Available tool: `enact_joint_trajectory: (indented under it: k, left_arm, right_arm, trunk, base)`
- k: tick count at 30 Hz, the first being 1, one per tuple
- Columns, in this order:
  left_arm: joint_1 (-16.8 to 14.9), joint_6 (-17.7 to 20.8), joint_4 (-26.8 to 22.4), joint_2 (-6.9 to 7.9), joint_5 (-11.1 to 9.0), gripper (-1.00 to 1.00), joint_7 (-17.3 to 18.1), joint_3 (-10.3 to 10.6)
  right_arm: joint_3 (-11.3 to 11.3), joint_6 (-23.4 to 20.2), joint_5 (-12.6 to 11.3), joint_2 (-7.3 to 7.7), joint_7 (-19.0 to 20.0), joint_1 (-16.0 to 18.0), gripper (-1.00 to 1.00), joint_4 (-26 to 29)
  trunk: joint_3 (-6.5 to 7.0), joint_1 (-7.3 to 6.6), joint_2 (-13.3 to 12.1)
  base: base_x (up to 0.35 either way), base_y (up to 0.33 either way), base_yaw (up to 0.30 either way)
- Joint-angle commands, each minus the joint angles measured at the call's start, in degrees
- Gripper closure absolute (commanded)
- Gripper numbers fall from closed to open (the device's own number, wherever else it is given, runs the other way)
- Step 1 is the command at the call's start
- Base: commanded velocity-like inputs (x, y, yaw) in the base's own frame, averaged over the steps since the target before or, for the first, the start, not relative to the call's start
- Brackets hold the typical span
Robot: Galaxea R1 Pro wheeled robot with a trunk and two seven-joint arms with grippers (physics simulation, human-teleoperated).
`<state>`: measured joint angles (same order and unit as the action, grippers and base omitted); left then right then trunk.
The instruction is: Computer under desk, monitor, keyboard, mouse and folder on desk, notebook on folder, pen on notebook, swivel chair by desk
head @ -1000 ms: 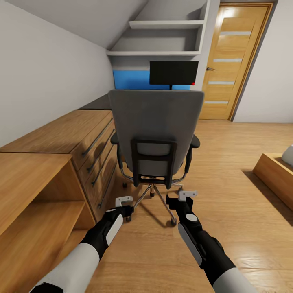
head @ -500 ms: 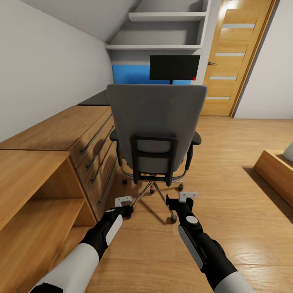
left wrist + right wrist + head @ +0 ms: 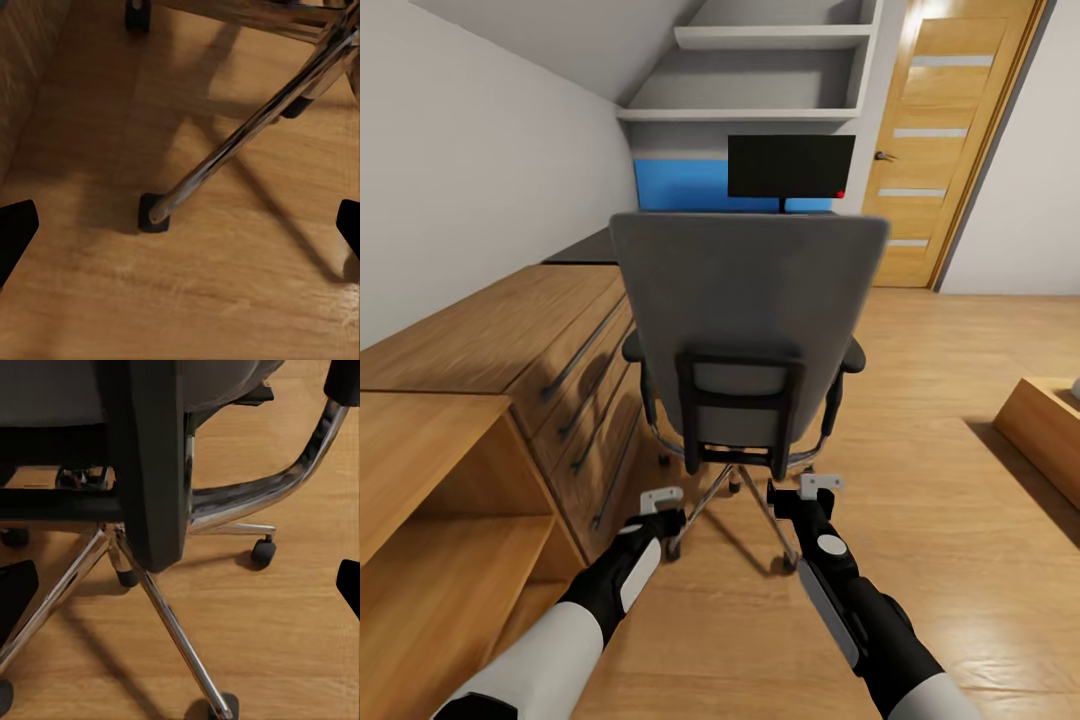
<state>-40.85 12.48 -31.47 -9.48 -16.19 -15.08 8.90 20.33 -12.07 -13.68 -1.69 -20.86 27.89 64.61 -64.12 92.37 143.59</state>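
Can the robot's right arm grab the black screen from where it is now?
Probably not. The monitor stands far off beyond the swivel chair, whose tall grey back blocks the way, and the right gripper hangs low by the chair's base.

Attic bedroom: sloped wall (image 3: 480,150), wooden dresser (image 3: 530,330), door (image 3: 940,150).

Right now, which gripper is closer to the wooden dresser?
Left. The left gripper hangs low just beside the wooden dresser front; the right gripper is farther off, behind the swivel chair base.
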Motion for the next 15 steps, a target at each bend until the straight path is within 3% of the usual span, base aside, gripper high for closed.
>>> enact_joint_trajectory:
  k: [1,8,12,15]
  left_arm:
    - [0.0,0.2,0.1,0.06,-0.6,-1.00,-0.5,0.4]
    - [0.0,-0.2,1.8,-0.07,-0.4,-1.00,-0.5,0.8]
    - [0.0,-2.1,2.3,-0.03,-0.3,-1.00,-0.6,0.9]
    - [0.0,-6.4,4.3,-0.02,-0.3,-1.00,-0.6,1.0]
  right_arm:
    - [0.1,-0.2,-0.4,0.03,-0.4,0.0,-1.00,0.1]
    - [0.2,-0.2,0.6,0.09,-0.4,-0.1,-1.00,0.0]
    - [0.2,0.9,1.7,0.08,-0.3,-0.8,-1.00,0.0]
    - [0.1,1.9,2.0,0.10,-0.2,-1.1,-1.00,0.0]
  trunk:
    - [-0.05,0.02,0.0]
    - [-0.05,0.02,0.0]
    - [-0.05,0.02,0.0]
    - [0.02,0.02,0.0]
  base:
    - [0.311,-0.026,0.000]
    - [0.296,-0.030,0.000]
    - [0.083,-0.005,-0.001]
    - [0.019,-0.001,-0.049]
